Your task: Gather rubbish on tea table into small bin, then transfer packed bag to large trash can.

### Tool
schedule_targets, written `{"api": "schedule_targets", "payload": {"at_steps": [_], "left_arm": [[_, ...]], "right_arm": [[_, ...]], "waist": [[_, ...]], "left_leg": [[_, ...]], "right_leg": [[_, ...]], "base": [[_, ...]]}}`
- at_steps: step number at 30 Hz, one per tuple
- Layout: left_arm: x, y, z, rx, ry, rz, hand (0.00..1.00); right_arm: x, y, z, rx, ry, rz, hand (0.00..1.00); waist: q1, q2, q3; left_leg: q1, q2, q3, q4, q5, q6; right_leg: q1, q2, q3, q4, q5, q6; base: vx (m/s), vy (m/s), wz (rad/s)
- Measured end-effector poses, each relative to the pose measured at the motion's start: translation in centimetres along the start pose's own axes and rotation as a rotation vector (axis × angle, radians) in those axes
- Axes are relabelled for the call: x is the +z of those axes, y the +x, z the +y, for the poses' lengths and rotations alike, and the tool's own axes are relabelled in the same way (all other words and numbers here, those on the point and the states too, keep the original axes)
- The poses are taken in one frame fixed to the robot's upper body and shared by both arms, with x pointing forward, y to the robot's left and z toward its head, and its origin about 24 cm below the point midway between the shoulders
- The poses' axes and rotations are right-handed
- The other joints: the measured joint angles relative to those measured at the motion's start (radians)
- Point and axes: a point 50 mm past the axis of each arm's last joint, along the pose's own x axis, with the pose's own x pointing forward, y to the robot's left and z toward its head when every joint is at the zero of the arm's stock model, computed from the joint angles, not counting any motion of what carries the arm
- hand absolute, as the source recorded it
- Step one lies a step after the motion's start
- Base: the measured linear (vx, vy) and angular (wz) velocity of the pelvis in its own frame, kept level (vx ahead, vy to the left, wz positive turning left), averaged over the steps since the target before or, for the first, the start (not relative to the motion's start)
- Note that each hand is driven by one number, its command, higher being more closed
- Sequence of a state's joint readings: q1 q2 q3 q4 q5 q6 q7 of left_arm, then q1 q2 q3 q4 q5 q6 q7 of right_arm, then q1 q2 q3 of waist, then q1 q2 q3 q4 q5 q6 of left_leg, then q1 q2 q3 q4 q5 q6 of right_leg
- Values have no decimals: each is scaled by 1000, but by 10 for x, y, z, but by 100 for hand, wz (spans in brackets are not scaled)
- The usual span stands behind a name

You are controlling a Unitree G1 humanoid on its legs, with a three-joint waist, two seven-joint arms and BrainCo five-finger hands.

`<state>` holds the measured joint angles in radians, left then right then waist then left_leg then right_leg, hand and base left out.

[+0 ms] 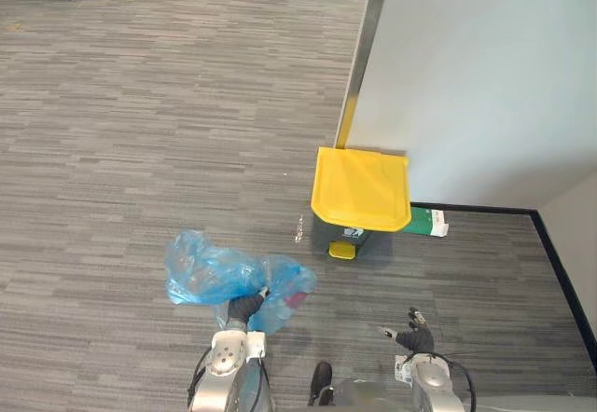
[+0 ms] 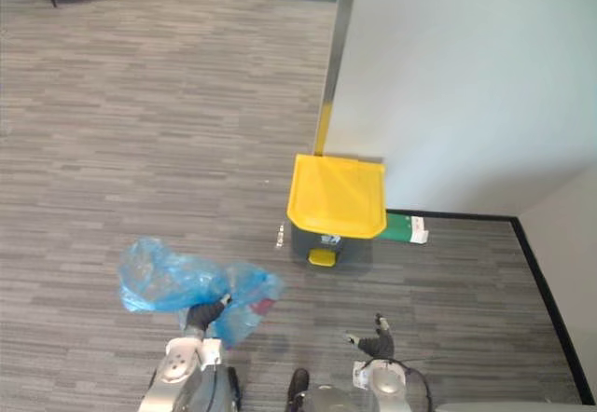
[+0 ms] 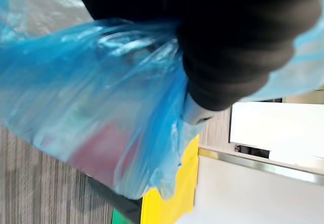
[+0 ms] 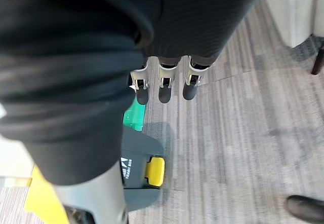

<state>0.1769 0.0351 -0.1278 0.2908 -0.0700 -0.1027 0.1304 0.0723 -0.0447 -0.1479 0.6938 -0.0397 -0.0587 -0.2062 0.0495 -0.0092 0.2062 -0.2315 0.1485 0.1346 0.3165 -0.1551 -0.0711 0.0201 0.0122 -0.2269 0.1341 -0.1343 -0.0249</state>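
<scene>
The left hand (image 1: 244,308) clenches the bunched neck of a translucent blue plastic bag (image 1: 201,272) of rubbish; the right hand (image 1: 415,339) hangs empty, fingers straight. At one o'clock stands a grey pedal bin (image 1: 331,235), its yellow lid (image 1: 361,188) down: the bag may land on it, or the thin film may slip.

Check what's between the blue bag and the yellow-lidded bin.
Between blue bag and bin: carpet, bare but for one small pale scrap by the bin; both eye views.
</scene>
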Motion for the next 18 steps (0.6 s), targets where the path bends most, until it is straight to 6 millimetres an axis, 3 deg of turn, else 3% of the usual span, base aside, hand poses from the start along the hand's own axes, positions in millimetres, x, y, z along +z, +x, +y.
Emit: {"api": "schedule_targets", "payload": {"at_steps": [1,2,3,5,6,7,8,11,13,15,16,17,18], "left_arm": [[-1,0,1,4,0,4,100],[-2,0,2,4,6,7,100],[-1,2,5,1,26,8,100],[4,6,3,-9,33,-10,100],[0,3,5,-6,35,4,100],[-1,2,5,-5,36,8,100],[-4,0,7,-2,41,17,100],[-5,-1,13,6,59,21,100],[-4,0,21,18,84,19,100],[0,3,25,26,93,5,100],[5,7,30,37,102,-8,100],[11,13,34,44,116,-24,100],[13,16,35,49,119,-30,100]], "right_arm": [[-1,0,1,0,1,8,0],[-3,-1,4,6,2,16,0],[-6,-1,4,6,2,25,0],[-9,-2,1,-2,-6,36,0],[-10,-3,2,2,-5,42,0],[-11,-3,3,4,-4,45,0],[-14,-5,6,16,-7,53,0],[-22,-7,6,20,-14,82,0],[-21,-5,9,27,-17,93,0],[-17,-2,10,27,-13,88,0],[-16,0,12,29,-14,91,0],[-16,0,11,28,-14,96,0],[-15,1,10,22,-2,92,0]], "waist": [[6,-2,-2],[5,-11,-6],[-5,-28,-14],[-6,-31,-13],[-8,-23,-9],[-11,-24,-8],[-15,-28,-5],[-20,-23,2],[-22,-31,2],[-35,-35,25],[-50,-49,50],[-51,-73,80],[-51,-80,94]], "left_leg": [[37,-10,-7,-47,120,-3],[44,-23,2,-54,122,3],[59,-47,20,-74,106,24],[82,-70,56,-65,61,45],[143,-80,96,-69,19,60],[159,-83,105,-68,8,64],[219,-96,121,-63,-28,76],[289,-92,143,-56,-79,79],[325,-78,169,-57,-116,74],[342,-63,174,-32,-144,72],[344,-53,172,11,-176,67],[342,-51,168,85,-217,68],[341,-47,164,128,-243,65]], "right_leg": [[17,-1,40,-1,-14,25],[18,-15,50,-2,-15,31],[15,-46,59,6,-24,59],[-12,-84,84,88,-53,104],[-73,-118,97,292,-73,136],[-93,-129,96,356,-72,140],[-172,-173,79,580,-49,161],[-252,-226,-4,719,-84,125],[-337,-241,-108,622,-95,105],[-377,-224,-161,437,-52,98],[-395,-207,-178,221,32,115],[-424,-213,-172,74,77,140],[-441,-219,-161,55,75,142]], "base": [[370,182,-70],[360,185,-42],[384,222,-16],[335,252,-41],[174,180,-54],[253,245,-56],[219,183,-22],[230,118,-27],[291,45,-35],[327,-22,-10],[337,-103,13],[337,-135,17],[334,-187,20]]}}
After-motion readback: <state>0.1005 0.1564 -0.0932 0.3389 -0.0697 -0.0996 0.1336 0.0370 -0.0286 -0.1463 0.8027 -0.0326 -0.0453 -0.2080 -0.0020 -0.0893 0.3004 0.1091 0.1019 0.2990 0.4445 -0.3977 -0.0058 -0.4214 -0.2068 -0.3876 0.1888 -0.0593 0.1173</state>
